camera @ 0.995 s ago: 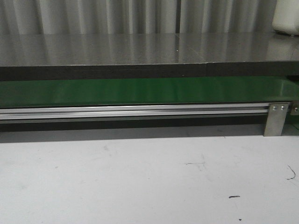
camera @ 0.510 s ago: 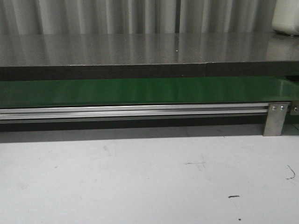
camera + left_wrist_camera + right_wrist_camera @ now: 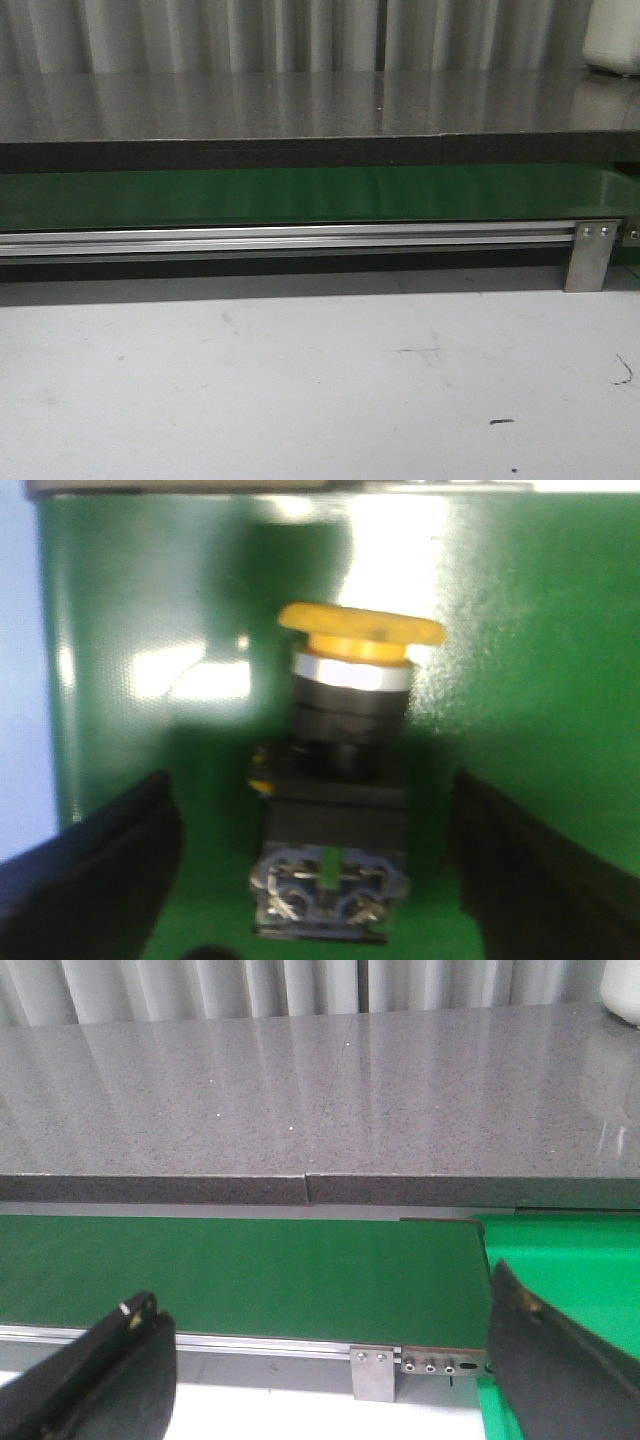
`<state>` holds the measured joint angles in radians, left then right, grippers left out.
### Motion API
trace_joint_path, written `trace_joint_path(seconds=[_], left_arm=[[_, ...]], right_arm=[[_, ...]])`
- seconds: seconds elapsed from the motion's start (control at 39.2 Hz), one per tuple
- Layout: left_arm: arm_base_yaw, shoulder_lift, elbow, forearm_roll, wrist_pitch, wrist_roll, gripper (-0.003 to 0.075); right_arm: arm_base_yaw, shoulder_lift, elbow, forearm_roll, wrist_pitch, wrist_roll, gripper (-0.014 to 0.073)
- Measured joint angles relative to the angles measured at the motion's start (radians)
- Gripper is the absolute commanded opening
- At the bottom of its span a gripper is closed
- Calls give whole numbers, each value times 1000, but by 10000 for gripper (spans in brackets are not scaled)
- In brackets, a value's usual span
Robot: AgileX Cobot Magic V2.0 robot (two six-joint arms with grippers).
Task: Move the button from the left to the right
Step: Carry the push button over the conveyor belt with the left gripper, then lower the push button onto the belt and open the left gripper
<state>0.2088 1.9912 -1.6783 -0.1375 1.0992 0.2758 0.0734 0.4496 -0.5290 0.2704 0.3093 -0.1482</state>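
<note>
Nothing has shifted in the front view, so the grasp is pending: the left gripper [image 3: 318, 880] straddles the button [image 3: 340, 780] with jaws spread, and the right gripper [image 3: 330, 1380] is also spread, holding nothing.

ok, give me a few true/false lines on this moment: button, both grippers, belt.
1. The push-button with the orange-yellow mushroom cap lies on the green conveyor belt. True.
2. The left gripper is clamped on the button. False: its black fingers stand apart on either side, with gaps.
3. The right gripper holds the button. False: it is open and nothing is between its fingers.
4. The front view shows the button. False: only the belt, aluminium rail and grey counter show there.
5. The right gripper faces the belt. True.
</note>
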Motion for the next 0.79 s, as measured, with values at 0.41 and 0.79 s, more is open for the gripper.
trace_joint_path(seconds=[0.41, 0.79], left_arm=[[-51, -103, -113, -2, 130, -2, 72], [-88, -303, -43, 33, 143, -15, -21]], right_arm=[[0, 0, 0, 0, 0, 0, 645], [0, 0, 0, 0, 0, 0, 645]])
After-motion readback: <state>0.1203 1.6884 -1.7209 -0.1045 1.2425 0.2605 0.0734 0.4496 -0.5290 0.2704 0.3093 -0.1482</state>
